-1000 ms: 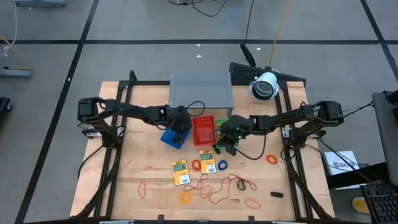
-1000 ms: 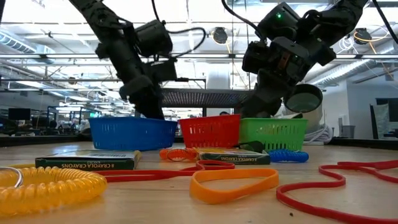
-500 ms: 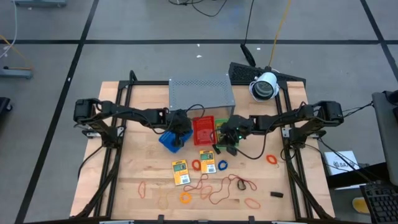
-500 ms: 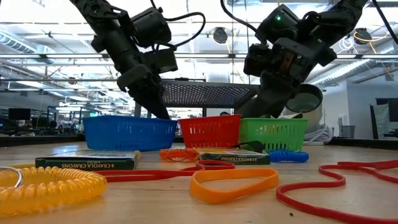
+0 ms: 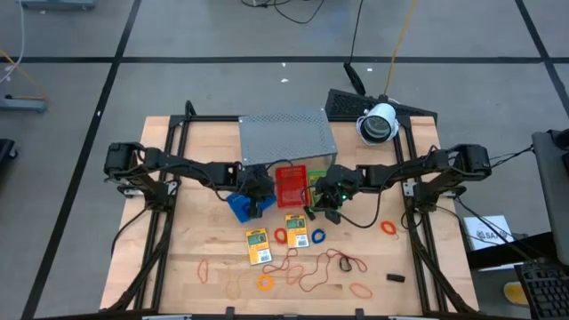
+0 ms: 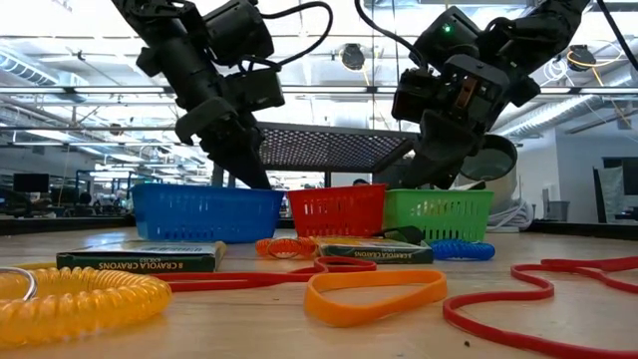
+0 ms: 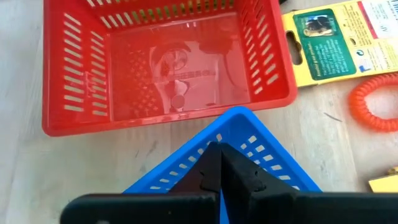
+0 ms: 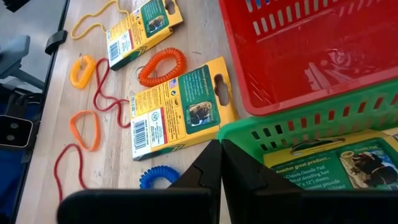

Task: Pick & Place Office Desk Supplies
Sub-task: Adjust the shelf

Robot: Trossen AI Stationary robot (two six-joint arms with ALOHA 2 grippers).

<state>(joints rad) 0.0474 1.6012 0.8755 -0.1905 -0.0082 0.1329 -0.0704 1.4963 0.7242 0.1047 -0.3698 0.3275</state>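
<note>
Wooden tabletop still holds most supplies in front of the red tray: left gripper, fingers pressed together, grips the blue tray's rim, apparently positioning it, while right gripper, likewise pressed together, must next open for the nearest crayon packet.

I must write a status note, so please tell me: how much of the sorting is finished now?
Done: one crayon pack lies in the green tray.
In hand: nothing loose. The left gripper is shut on the blue tray wall; the right gripper is shut at the green tray's rim.
Left: the red tray is empty; two crayon packs, coils and rubber bands lie on the table.
</note>
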